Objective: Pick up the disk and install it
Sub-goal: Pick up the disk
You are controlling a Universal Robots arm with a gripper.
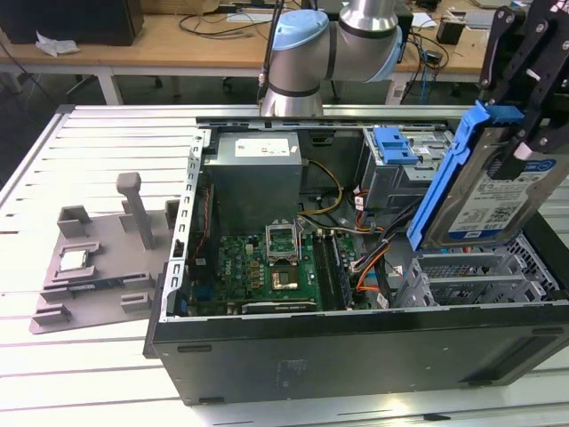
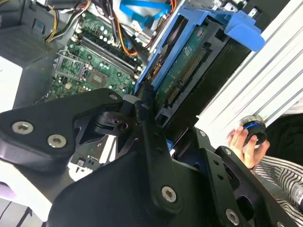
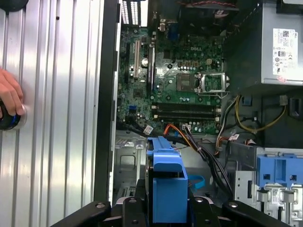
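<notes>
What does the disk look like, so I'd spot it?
Start at the open computer case. Over its end at the exterior view's right, the gripper holds a tilted silver hard drive in a blue frame. Unlike the blue bracket seated inside, it bears a white-and-blue label.

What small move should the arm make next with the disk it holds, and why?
Probably lower the disk slowly toward the metal bays of the open case. The gripper holds it tilted above them, and it is not yet seated.
</notes>
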